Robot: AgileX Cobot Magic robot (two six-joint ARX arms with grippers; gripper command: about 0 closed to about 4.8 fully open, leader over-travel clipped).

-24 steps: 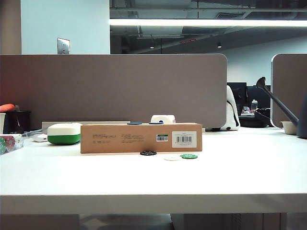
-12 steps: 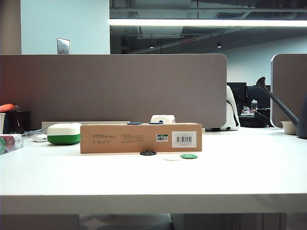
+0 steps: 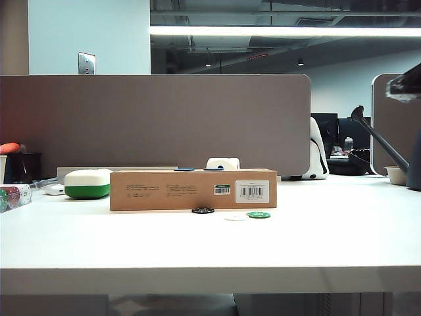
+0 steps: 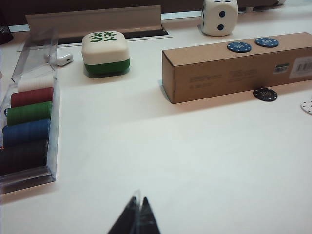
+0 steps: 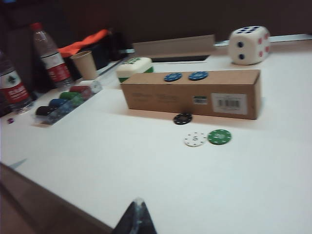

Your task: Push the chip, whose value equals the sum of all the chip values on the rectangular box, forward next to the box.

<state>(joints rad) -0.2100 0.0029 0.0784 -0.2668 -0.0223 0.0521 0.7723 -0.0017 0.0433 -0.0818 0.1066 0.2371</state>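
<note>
Right gripper (image 5: 138,214) newly lowered, left gripper (image 4: 137,214) still.

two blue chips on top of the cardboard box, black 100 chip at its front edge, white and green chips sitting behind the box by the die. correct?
Not quite. The round white chip and round green chip lie in front of the long brown cardboard box, near the black round 100 chip, not behind it by the white die; the right wrist view shows this. The two dark blue round chips are on top as stated.

The white table (image 3: 197,250) carries the rectangular box (image 3: 193,189), with black (image 3: 203,210), white (image 3: 235,217) and green (image 3: 258,214) chips just in front.
</note>
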